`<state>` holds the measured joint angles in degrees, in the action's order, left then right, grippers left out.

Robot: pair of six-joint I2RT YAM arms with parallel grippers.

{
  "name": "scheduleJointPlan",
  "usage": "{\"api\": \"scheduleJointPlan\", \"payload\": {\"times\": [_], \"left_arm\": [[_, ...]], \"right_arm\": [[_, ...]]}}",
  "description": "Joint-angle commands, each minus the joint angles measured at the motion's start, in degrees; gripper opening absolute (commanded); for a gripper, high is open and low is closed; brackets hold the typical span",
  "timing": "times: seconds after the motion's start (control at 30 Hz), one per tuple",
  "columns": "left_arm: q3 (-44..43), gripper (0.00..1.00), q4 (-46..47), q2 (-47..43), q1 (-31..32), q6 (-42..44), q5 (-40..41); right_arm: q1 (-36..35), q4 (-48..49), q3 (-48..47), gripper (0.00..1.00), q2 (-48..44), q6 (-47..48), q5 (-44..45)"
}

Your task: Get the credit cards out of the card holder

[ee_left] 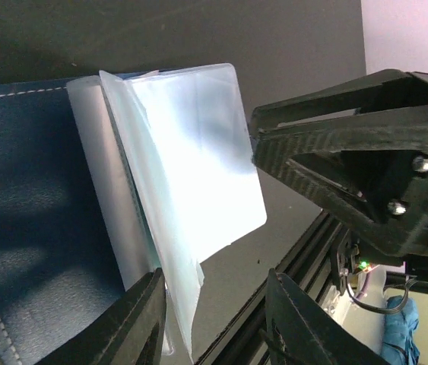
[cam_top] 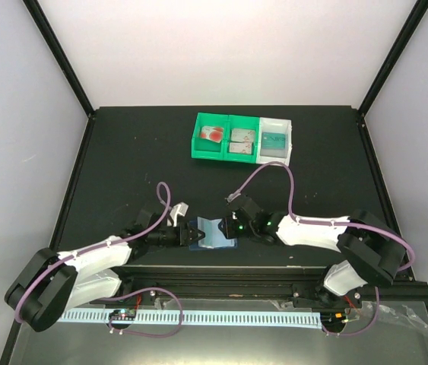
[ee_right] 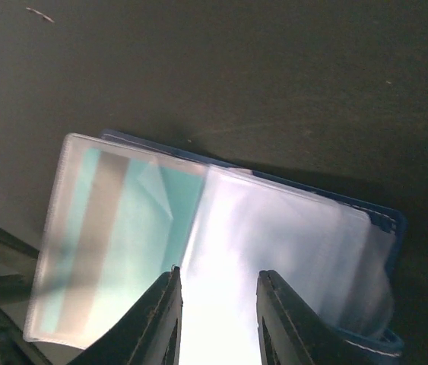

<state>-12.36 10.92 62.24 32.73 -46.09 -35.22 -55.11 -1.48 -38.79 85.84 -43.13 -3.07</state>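
Two grippers, one card holder and five cards are counted. Four of the cards are laid in trays at the far side of the black table (cam_top: pixel 122 167). A white card with red circles (cam_top: pixel 214 134) and two greyish cards (cam_top: pixel 241 141) are seen in the two compartments of the green tray (cam_top: pixel 209 156); a teal card (cam_top: pixel 274 141) is seen in the white tray (cam_top: pixel 288 135) just beside it. A fifth card (ee_right: pixel 115 243), teal with a grey band, is seen through a clear pocket of the holder.

The card holder (cam_top: pixel 212 232) is laid open on the table near the front edge, between the two grippers and well apart from the trays. Its cover (ee_left: pixel 31 190) is dark navy, grained like leather and stitched in pale thread along the edge; the clear pockets (ee_left: pixel 191 152) are thin, glossy, pale blue leaves with rounded corners, fanned up from the spine.

The left gripper (cam_top: pixel 189 234) is placed at the holder's left side. Its jaws are parted narrowly, and the lower edge of the leaves is seen just beside one finger (ee_left: pixel 147 319); a grip cannot be made out. The right gripper (ee_right: pixel 220 277) is placed at the right side, its jaws also narrowly parted over a pocket leaf; the fingers (ee_right: pixel 164 319) are black, matte and angular.
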Motion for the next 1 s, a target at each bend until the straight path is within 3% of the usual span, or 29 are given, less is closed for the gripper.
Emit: {"api": "scheduleJointPlan", "payload": {"times": [0.0, 0.5, 0.97], "left_arm": [[-2.6, 0.39, 1.7, -0.4, 1.1, -0.6, -0.3], [-4.9, 0.42, 1.9, 0.4, 4.6, -1.8, 1.3], [-8.4, 0.44, 7.5, 8.9, 10.5, -3.2, 1.0]], "right_arm": [[0.5, -1.9, 2.0, 0.29, -0.7, 1.3, 3.3], [0.5, 1.4, 4.5, 0.21, 0.0, 0.6, 1.6], [0.5, 1.2, 6.0, 0.2, -3.1, 0.2, 3.0]]}}
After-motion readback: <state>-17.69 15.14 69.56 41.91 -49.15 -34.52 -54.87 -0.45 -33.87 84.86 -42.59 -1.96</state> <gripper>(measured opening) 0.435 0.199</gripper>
